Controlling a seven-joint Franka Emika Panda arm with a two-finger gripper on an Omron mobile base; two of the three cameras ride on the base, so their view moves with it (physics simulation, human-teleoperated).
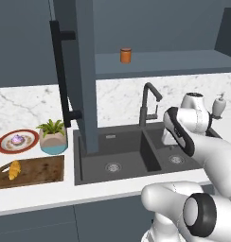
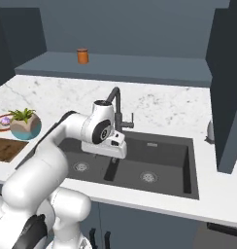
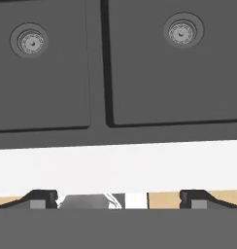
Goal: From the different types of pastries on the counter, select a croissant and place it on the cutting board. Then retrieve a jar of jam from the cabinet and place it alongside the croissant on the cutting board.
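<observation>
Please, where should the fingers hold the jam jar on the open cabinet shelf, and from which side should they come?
Probably around the middle of the jar of jam, below its darker lid, coming level from the front. It stands upright and alone on the cabinet shelf with the door open, so its round sides are free; the shelf sits high, so a grasp from above looks awkward.

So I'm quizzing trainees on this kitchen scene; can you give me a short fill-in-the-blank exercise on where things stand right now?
1. The croissant lies on the ____.
2. The jar of jam stands on the shelf of the open ____.
3. The gripper, seen in the hand view, hangs with its jaws ____ above the double sink.
4. The potted plant stands between the sink and the plate holding the ____.

Missing words: cutting board; cabinet; open; cupcake
</observation>
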